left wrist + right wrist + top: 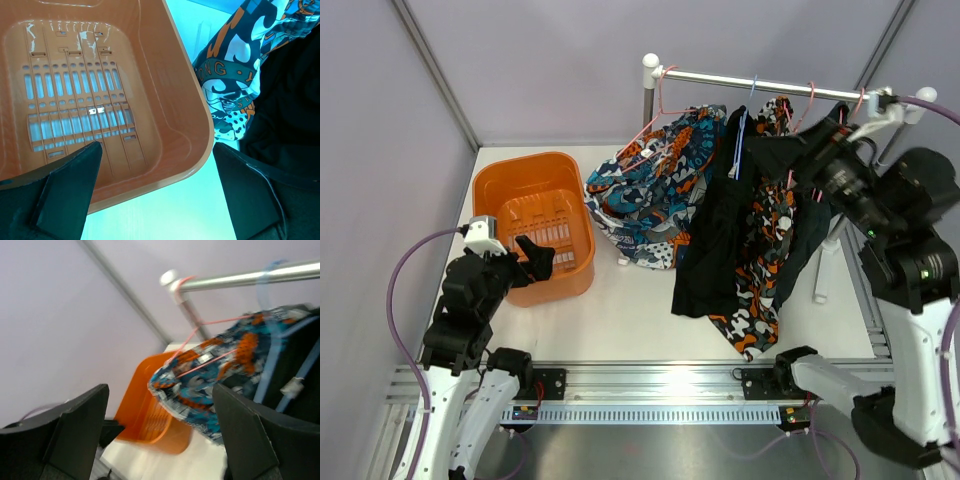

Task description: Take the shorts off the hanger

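Left gripper (534,258) sits at the near rim of the orange basket (525,170), jaws wide apart, nothing in them. The patterned shorts (650,185) hang from a pink hanger (665,100) on the rail (760,82). To their right I see the black shorts (715,235), then the camo shorts (760,280). The navy shorts (802,240) are mostly hidden behind my right arm. Right gripper (160,435) is up by the rail, jaws spread and empty. I can't make out its tips from above, and its wrist view is blurred. Lettering on the patterned shorts: "ONG" and a "Y" are readable from the left wrist, the rest is cut off.
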Controlling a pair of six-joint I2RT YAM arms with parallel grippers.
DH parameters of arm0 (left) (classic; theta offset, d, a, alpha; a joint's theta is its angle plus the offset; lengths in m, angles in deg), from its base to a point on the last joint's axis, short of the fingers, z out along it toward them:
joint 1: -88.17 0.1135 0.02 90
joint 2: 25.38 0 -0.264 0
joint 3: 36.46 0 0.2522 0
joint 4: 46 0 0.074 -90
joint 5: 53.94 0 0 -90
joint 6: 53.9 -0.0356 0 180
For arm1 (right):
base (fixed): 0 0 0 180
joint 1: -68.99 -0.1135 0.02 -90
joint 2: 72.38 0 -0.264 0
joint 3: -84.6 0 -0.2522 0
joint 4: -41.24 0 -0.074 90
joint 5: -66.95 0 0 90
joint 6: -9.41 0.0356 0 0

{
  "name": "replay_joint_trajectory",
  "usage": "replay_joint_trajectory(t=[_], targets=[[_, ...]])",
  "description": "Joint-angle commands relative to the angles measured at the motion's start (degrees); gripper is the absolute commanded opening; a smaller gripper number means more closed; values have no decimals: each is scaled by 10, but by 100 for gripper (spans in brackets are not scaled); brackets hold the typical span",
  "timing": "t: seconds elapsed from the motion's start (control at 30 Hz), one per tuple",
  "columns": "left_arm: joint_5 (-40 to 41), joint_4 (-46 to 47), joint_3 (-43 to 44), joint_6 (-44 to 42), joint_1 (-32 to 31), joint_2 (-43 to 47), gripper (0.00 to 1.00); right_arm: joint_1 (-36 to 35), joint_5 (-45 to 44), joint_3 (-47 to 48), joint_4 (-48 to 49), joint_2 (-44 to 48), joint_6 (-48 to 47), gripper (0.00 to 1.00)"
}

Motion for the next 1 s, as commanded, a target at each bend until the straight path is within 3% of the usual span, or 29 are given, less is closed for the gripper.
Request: replay_joint_trajectory(t=[0.0, 0.07, 0.13, 0.27, 0.47, 0.73, 0.93, 0.97], targets=[[-17, 20, 0, -6, -2, -7, 99, -149, -154, 93, -74, -101, -84, 93], [-14, 19, 0, -6, -3, -7, 99, -219, -262, 154, -102, -179, -112, 93], [-13, 19, 0, -6, -4, -8, 99, -236, -317, 214, -119, -232, -118, 93], [-12, 19, 0, -5, -5, -12, 99, -257, -388, 288, -113, -367, -125, 93], [-7, 17, 1, -5, -18, -19, 99, -278, -485, 365, -47, -493, -150, 93], [11, 10, 3, -4, -52, -13, 99, -286, -576, 356, 40, -532, -156, 90], [11, 9, 4, -4, -58, -14, 99, -286, -610, 265, 91, -500, -158, 74], [11, 9, 4, -4, -59, -14, 99, -286, -610, 259, 97, -492, -161, 67]])
